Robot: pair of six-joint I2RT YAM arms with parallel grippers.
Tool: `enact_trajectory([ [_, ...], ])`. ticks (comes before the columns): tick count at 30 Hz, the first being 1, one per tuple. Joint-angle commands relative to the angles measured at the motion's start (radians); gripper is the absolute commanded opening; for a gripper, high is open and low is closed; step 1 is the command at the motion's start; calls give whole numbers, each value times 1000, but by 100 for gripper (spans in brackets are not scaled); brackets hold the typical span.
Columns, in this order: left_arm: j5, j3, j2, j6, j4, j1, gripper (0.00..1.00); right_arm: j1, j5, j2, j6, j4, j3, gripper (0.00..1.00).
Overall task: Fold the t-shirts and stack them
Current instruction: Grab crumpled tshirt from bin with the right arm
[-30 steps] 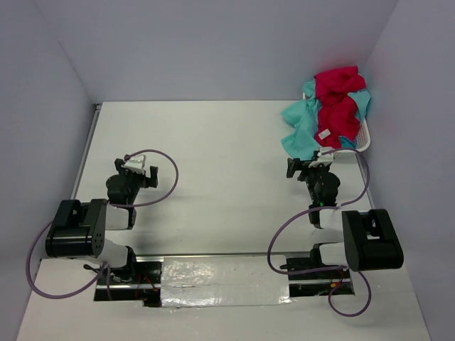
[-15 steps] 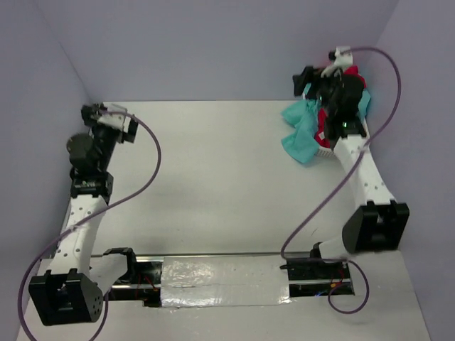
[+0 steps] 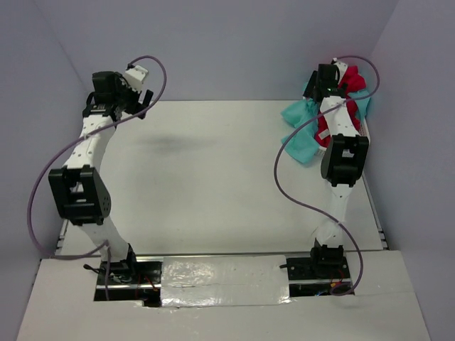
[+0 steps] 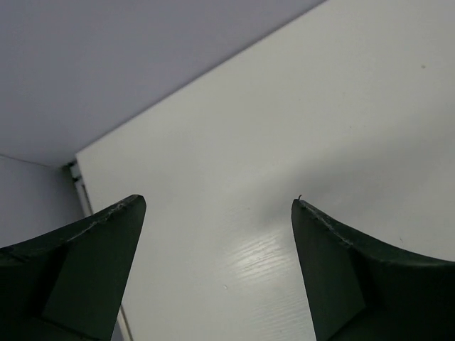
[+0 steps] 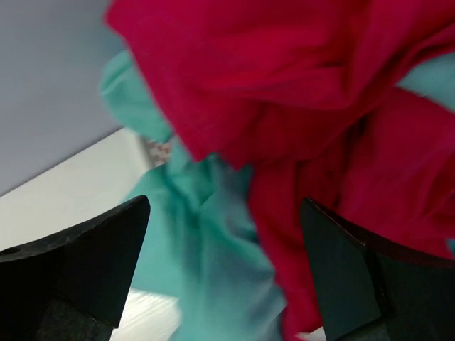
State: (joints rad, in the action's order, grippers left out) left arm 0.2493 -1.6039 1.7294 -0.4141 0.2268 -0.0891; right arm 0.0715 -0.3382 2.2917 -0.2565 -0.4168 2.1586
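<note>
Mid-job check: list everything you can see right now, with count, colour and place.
red t-shirt: one, crimson, crumpled on top of the pile in the far right corner.
teal t-shirt: at least one, mint-teal, under the red one and spilling onto the table; exact count unclear.
basket: one, white, under the pile, mostly hidden.
table: one, white.
foil strip: one, silver, near edge between the arm bases.
cables: two, purple, one along each arm.
left pincer: one, black, open over bare table near the far left corner.
right pincer: one, black, open, at the shirt pile.
</note>
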Motion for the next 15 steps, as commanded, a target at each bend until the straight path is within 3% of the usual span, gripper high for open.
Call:
enact_trajectory([
  [1, -7, -160, 90, 58, 150, 6, 96, 14, -168, -38, 49, 163, 15, 94],
  [6, -39, -188, 157, 51, 149, 22, 95, 19, -269, 122, 183, 194, 177, 95],
  [11, -87, -176, 156, 0, 132, 43, 95, 34, -122, 172, 235, 314, 204, 88],
  [15, -107, -169, 145, -23, 134, 52, 95, 50, 4, 219, 202, 244, 268, 89],
])
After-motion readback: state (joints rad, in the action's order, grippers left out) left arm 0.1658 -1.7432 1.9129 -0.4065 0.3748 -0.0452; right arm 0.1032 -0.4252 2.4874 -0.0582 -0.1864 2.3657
